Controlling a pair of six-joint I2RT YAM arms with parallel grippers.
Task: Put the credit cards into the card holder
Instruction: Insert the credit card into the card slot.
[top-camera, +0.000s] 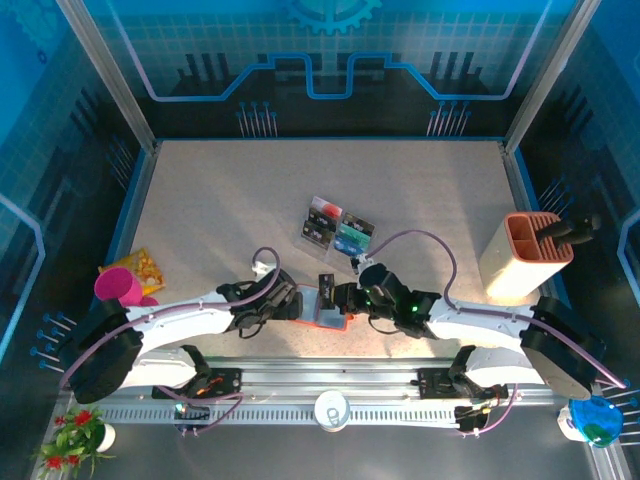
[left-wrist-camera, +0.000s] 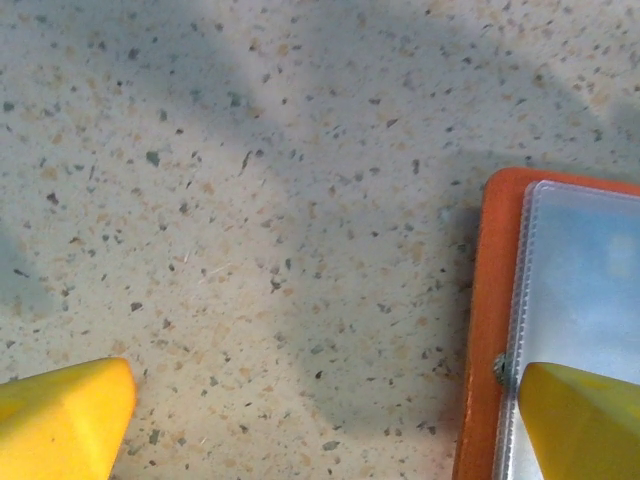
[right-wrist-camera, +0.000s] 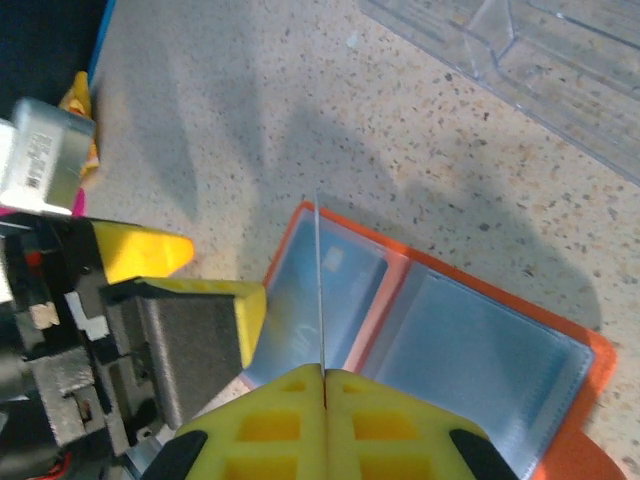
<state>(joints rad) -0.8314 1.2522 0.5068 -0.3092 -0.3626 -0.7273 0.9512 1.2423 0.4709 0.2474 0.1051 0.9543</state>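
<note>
The table (top-camera: 250, 190) carries all items. The box (top-camera: 525, 255) stands upright at the right edge. The tray (top-camera: 335, 232) lies at centre, on the far side of my grippers, with cards (top-camera: 350, 238) stored in it.

The holder (top-camera: 330, 320) lies open and flat at the near centre, between my two grippers, pockets facing up.

My left gripper (top-camera: 293, 303) is released, with its jaws spread wide. One finger (left-wrist-camera: 580, 425) sits over the left page of the holder and the other over bare table further left. I cannot tell whether the finger touches the page.

My right gripper (top-camera: 342, 297) is clenched on one card (right-wrist-camera: 320, 290). The card is held edge-on and its free end is at the left page. I cannot tell whether it has entered a pocket.
</note>
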